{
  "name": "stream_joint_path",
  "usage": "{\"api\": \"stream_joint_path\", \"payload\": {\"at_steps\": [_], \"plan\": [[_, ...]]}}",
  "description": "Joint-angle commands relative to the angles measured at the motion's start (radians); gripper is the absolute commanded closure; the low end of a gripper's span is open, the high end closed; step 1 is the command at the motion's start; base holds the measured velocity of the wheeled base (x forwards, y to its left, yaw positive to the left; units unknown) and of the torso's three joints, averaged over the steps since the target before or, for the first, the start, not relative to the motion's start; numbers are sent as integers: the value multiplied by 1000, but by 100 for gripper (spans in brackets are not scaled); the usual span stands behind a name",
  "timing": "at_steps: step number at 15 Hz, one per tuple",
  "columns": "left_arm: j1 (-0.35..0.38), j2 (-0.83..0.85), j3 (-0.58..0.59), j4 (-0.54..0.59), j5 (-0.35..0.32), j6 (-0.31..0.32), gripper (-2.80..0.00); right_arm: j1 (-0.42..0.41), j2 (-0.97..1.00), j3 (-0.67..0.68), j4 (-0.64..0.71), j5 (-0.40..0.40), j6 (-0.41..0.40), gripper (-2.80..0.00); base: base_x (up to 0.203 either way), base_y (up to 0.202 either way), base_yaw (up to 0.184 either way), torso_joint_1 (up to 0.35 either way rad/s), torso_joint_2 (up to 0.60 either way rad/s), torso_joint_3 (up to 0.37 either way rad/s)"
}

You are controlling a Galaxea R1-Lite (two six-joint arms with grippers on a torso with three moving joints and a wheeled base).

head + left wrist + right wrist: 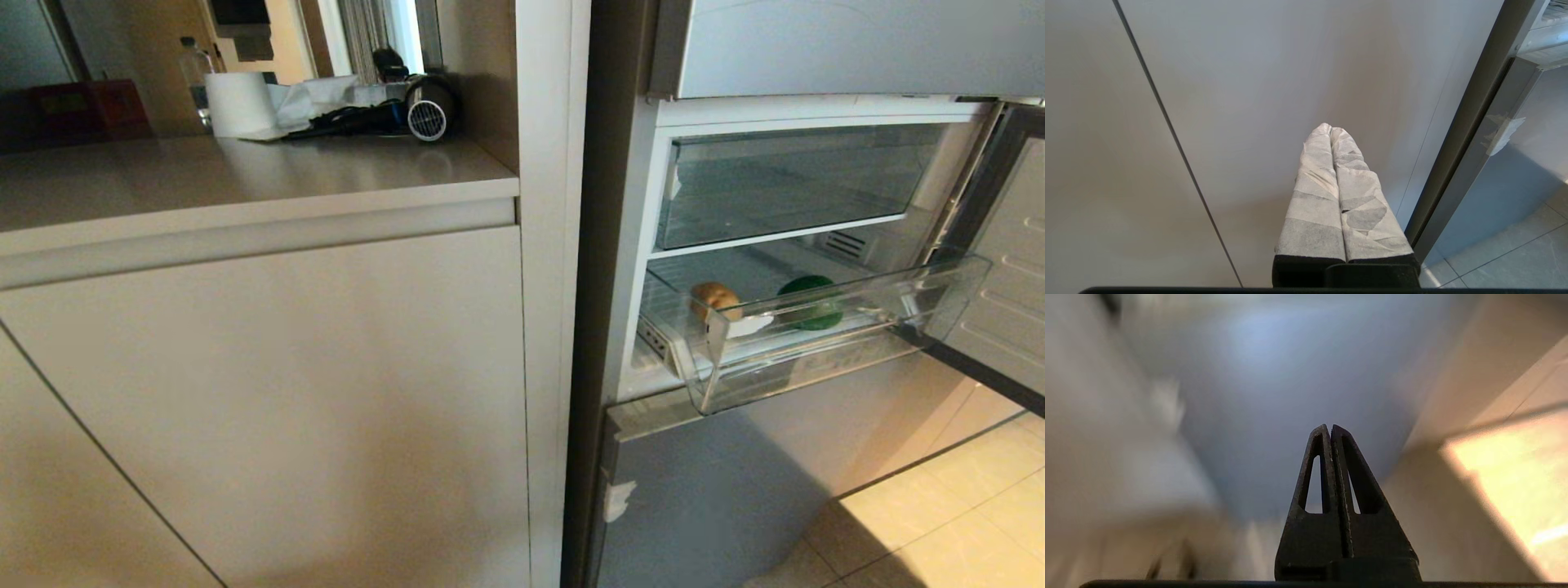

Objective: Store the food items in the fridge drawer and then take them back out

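Inside, the see-through plastic pull-out fridge drawer of the blue-grey fridge's middle section stands drawn out, and both food items lie on its floor. The oblong tan-brown potato rests near the drawer's left end, close behind the front wall; the glossy dark green bell pepper sits toward the middle, well apart from the potato. Above them a 2nd clear bin looks bare.

Neither arm shows in the head view. The left hand, its fingers wrapped in pale tape, is clenched on nothing and faces the beige cabinet front beside the fridge. The right hand is likewise clenched and grasps nothing; it points at the fridge's blue-grey lower panel, with sunlit floor to one side.

As a judgement, the potato is firm, fairly heavy and matte, so a squeeze across its narrow middle should hold well. The pepper is light, hollow and slick; its curved skin may slide, so gripping across the shoulders below the stem seems safer than pinching hard. The drawer's tall front wall means reaching in from above. Storing looks done; taking the 2 items out remains.
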Motion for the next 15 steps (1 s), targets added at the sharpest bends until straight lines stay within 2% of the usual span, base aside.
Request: {"api": "stream_joint_path", "payload": {"at_steps": [1, 4, 8, 15], "plan": [[0, 1, 0, 0, 0, 0, 0, 29, -25, -6, 57, 15, -2, 0, 0, 0, 0, 0, 0, 0], [0, 1, 0, 0, 0, 0, 0, 107, -103, -8, 59, 12, 3, 0, 0, 0, 0, 0, 0, 0], [0, 1, 0, 0, 0, -1, 0, 94, -298, -8, 129, -73, -34, 0, 0, 0, 0, 0, 0, 0], [0, 1, 0, 0, 0, -1, 0, 91, -303, -9, 140, -75, -35, 0, 0, 0, 0, 0, 0, 0]]}}
